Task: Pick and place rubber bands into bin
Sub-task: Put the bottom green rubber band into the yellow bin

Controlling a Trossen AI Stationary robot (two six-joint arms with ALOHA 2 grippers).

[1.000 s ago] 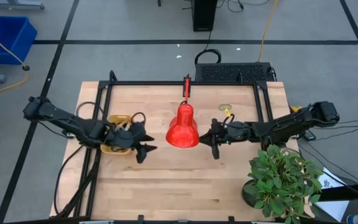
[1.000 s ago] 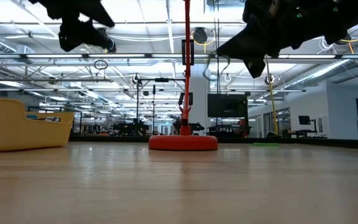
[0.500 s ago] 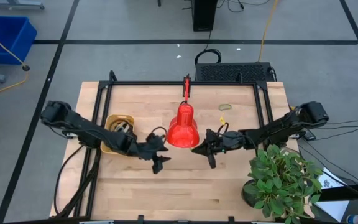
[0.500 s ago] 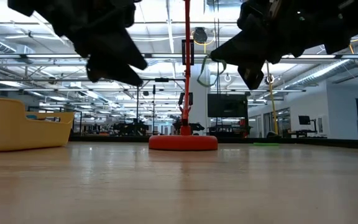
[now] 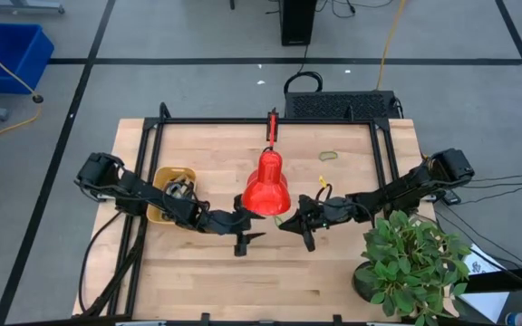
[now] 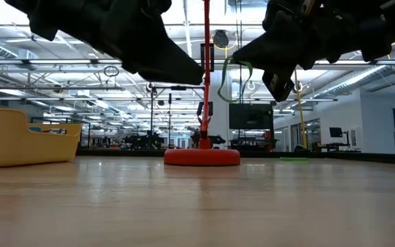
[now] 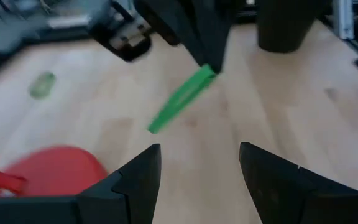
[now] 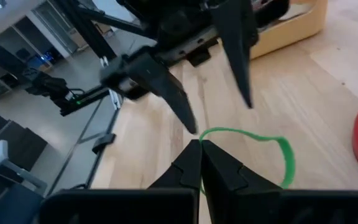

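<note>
Right wrist view, right gripper (image 8: 201, 163) pinching green rubber band (image 8: 272, 146), left gripper (image 8: 219, 93) spread, seemingly empty.

Red lamp (image 5: 266, 184), potted plant (image 5: 412, 263), perhaps blue crate (image 5: 9, 54).

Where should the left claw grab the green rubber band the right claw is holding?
Grip the free hanging end of the green rubber band, away from the shut right claw. It dangles above the table, so the open left claw can likely close across it head-on.
</note>
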